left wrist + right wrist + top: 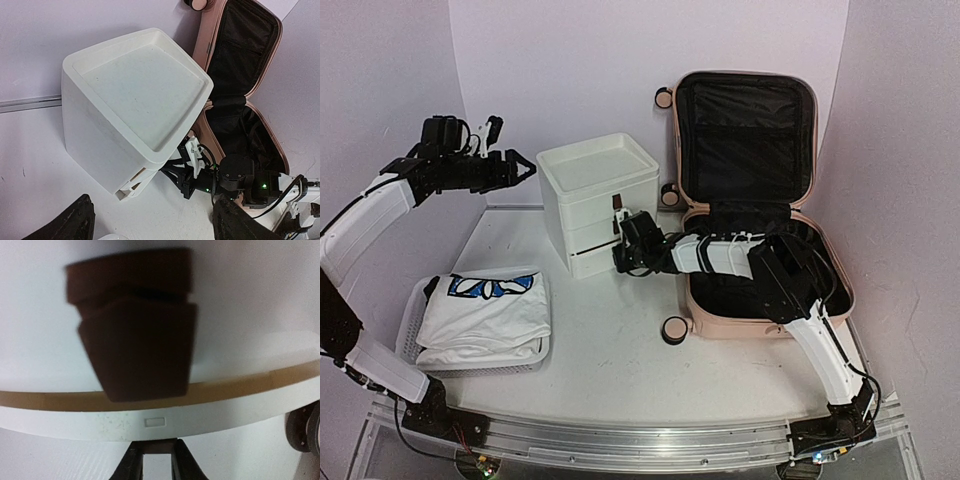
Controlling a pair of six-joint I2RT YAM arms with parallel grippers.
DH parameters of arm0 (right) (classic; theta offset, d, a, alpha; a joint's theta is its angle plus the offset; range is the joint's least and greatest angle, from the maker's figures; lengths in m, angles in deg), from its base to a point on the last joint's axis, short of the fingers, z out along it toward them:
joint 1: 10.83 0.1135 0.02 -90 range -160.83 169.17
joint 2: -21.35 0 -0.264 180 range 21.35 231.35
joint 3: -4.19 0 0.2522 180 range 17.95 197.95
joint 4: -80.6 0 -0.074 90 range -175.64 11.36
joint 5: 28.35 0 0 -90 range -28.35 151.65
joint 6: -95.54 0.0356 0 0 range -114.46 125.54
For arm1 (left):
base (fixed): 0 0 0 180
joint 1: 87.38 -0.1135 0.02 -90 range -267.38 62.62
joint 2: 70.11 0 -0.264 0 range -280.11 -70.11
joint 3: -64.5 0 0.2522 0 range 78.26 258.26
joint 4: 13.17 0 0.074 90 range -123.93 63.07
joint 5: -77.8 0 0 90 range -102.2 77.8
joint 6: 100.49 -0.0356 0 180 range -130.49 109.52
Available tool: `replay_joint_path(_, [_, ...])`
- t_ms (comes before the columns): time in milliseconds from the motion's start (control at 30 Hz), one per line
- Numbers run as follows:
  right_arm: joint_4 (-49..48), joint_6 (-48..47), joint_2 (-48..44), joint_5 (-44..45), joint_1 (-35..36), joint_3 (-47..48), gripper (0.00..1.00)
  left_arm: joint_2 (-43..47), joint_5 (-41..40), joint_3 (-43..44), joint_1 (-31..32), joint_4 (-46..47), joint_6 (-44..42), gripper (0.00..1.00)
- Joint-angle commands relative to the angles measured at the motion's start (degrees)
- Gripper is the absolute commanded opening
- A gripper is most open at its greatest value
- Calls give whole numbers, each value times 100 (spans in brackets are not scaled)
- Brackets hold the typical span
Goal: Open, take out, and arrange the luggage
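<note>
The pale pink luggage lies open at the right, its lid propped upright and the black lining showing; it also shows in the left wrist view. My right gripper reaches left from over the luggage to the front of the white drawer unit. In the right wrist view its jaws are closing on a small brown drawer handle, below a larger brown handle. My left gripper is open and empty, held high at the far left, its fingers spread wide beside the unit.
A white mesh basket at the front left holds a folded white shirt with blue print. A caster wheel sticks out at the luggage's front left corner. The unit's lowest drawer juts out slightly.
</note>
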Motion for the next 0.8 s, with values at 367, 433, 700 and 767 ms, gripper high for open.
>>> replay_joint_path(367, [-278, 157, -585, -496, 35, -433, 0, -38, 169, 1, -125, 303, 82, 81])
replay_joint_path(433, [-285, 217, -724, -604, 40, -636, 0, -70, 236, 11, -159, 304, 135, 81])
replay_joint_path(700, [-277, 308, -1380, -865, 50, -1471, 0, -141, 332, 9, -241, 325, 203, 81])
replay_joint_path(767, [-189, 318, -1496, -1043, 68, -1561, 0, -164, 322, -6, -257, 339, 206, 81])
